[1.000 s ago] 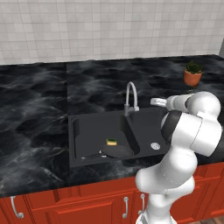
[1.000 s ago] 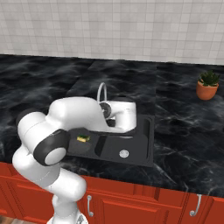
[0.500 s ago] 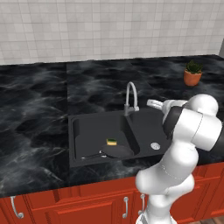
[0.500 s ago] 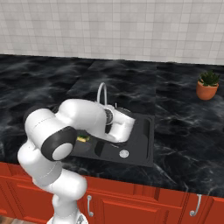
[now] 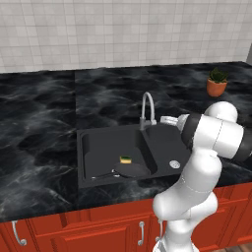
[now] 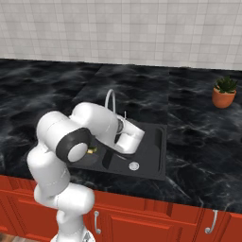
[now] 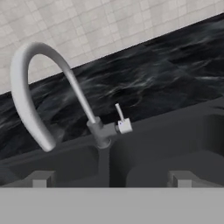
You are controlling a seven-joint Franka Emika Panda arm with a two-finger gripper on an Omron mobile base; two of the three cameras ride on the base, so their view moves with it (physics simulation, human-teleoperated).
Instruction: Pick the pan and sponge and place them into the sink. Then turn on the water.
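The dark pan [image 5: 131,171] lies in the left basin of the black sink [image 5: 165,142], its thin handle pointing left. The yellow and green sponge [image 5: 126,159] rests just behind it in the same basin. My gripper [image 5: 163,119] hangs over the right basin, close to the right of the silver arched faucet [image 5: 146,109], fingers wide open and holding nothing. In the hand view my gripper [image 7: 109,179] faces the faucet [image 7: 37,87] and its small upright lever [image 7: 122,122] straight ahead. The water is out of view at the spout.
A potted plant [image 5: 216,84] stands on the black marble counter [image 5: 39,123] at the far right. A tiled wall runs behind the counter. Red cabinets [image 5: 98,229] with silver handles lie below the front edge. My white arm crosses in front of the sink [image 6: 156,151] in the right base view.
The hand has dropped a little and moved closer to the faucet. Pan and sponge have stayed put in the basin. The fingers remain wide open.
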